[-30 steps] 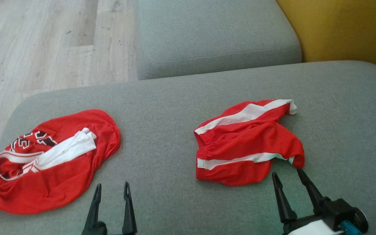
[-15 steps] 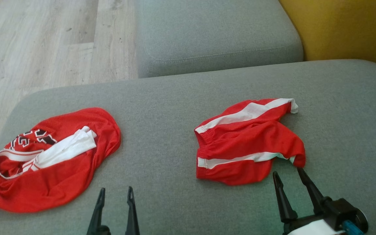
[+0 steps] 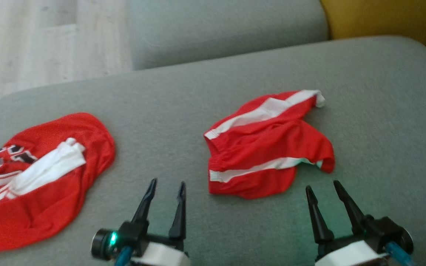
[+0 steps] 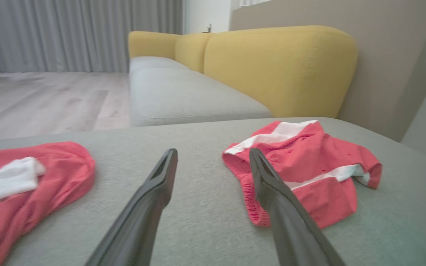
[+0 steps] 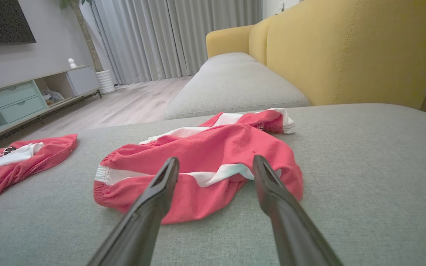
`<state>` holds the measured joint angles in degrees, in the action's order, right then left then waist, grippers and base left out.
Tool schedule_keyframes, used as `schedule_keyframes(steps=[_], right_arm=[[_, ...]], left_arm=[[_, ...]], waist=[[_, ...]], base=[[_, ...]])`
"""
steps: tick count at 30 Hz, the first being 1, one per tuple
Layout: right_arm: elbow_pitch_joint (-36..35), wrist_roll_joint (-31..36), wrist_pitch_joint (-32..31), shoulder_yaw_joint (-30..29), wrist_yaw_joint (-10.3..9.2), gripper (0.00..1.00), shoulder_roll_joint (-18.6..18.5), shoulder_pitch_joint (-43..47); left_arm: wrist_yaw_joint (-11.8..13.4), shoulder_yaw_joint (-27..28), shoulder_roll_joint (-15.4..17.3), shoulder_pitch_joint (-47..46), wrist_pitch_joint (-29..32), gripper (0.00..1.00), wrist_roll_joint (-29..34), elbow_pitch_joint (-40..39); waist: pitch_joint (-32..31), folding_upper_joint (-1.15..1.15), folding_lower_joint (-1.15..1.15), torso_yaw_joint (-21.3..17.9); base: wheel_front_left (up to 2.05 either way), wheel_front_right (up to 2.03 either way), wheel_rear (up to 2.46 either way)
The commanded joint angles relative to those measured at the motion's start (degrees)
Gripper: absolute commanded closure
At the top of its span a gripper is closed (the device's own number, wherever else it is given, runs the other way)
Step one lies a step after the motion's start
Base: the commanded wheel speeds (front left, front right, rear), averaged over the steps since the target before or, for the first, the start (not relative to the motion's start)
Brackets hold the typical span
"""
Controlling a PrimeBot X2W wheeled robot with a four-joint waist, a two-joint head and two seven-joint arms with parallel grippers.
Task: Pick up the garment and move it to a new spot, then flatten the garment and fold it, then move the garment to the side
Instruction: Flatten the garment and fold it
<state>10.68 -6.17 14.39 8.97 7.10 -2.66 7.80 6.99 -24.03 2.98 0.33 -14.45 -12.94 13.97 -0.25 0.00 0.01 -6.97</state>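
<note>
Red shorts point(image 3: 268, 144) w/ white side stripes are lying crumpled near the middle of the grey sofa cushion point(image 3: 383, 111). The gathered waistband is facing the robot's left, and one white-trimmed leg end is trailing toward the back right.

R tool point(image 3: 322, 184) is hovering just beside the shorts' near right corner. Its fingers are standing apart w/ nothing between them, and the tips are sitting clear of the fabric.

L tool point(image 3: 168, 181) is pointing over bare cushion betw. the shorts and a red jersey point(image 3: 43, 177), fingers likewise spread & empty.

The jersey is lying bunched at the cushion's left end, well apart from the shorts. White trim is running across it and dark lettering is showing near its far edge, prob. numbers but too blurred to read.

Behind, a second grey cushion point(image 3: 216, 29) is butting up against the first, w/ a yellow backrest point(image 3: 375, 14) at upper right and pale wood floor point(image 3: 31, 44) at upper left.
</note>
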Motion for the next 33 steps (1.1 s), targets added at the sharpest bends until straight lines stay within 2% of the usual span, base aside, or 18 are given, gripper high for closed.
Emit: schedule_keyframes(steps=[1,8,13,17,18,19,20,23,28,33], right_arm=[[-1.94,-0.51,0.61,1.73,0.39,0.00,-0.59,-3.43],[-2.25,-0.83,0.61,2.62,0.39,0.00,-0.74,-6.47],[-1.37,0.64,0.61,1.84,0.39,0.00,-0.68,-7.64],[-1.18,0.64,0.61,1.66,0.39,0.00,-0.52,-8.03],[-1.07,0.65,0.61,1.62,0.39,0.00,-0.47,-8.11],[-1.07,0.65,0.61,1.62,0.39,0.00,-0.47,-8.11],[-1.02,0.65,0.61,1.60,0.39,0.00,-0.44,-8.14],[-1.00,0.66,0.61,1.52,0.39,0.00,-0.37,-8.19],[-0.91,0.42,0.61,2.96,0.39,0.00,-0.32,-7.91],[-0.92,-2.40,0.61,6.28,0.39,0.00,-1.67,-8.15]], left_arm=[[-1.14,0.61,-0.10,-3.79,-0.54,0.00,-1.24,-0.02],[-6.83,-4.60,-0.10,-12.73,-0.54,0.00,-6.80,11.31],[-7.50,-4.91,-0.10,-17.62,-0.54,0.00,-8.02,17.12],[-10.39,-5.95,-0.10,-19.20,-0.55,0.00,-9.88,20.68],[-11.79,-7.08,-0.10,-19.86,-0.55,0.92,-10.64,21.84],[-11.79,-7.08,-0.10,-19.86,-0.55,0.92,-10.64,21.84],[-12.35,-7.68,-0.10,-20.17,-0.55,1.00,-10.68,21.84],[-13.30,-8.73,-0.10,-21.07,-0.55,1.00,-10.63,19.72],[-14.22,-12.96,-0.10,-24.09,-0.55,1.00,-11.31,10.22],[-14.44,-19.14,-0.10,-35.00,-0.55,1.00,-10.98,3.75]], waist=[[2.09,0.00,-0.01,-2.20],[7.09,0.00,-0.01,-6.95],[9.27,0.00,-0.01,-9.66],[9.93,0.00,-0.01,-10.82],[9.91,0.00,-0.01,-11.14],[9.91,0.00,-0.01,-11.14],[9.84,0.00,-0.01,-11.30],[9.46,0.00,-0.01,-11.69],[8.06,0.00,-0.01,-12.42],[7.65,0.00,-0.01,-14.09]], base=[[0.00,0.00,0.00],[0.00,0.00,0.00],[0.00,0.00,0.00],[0.00,0.00,0.00],[0.00,0.00,0.00],[0.00,0.00,0.00],[0.00,0.00,0.00],[0.00,0.00,0.00],[0.00,0.00,0.00],[0.00,0.00,0.00]])
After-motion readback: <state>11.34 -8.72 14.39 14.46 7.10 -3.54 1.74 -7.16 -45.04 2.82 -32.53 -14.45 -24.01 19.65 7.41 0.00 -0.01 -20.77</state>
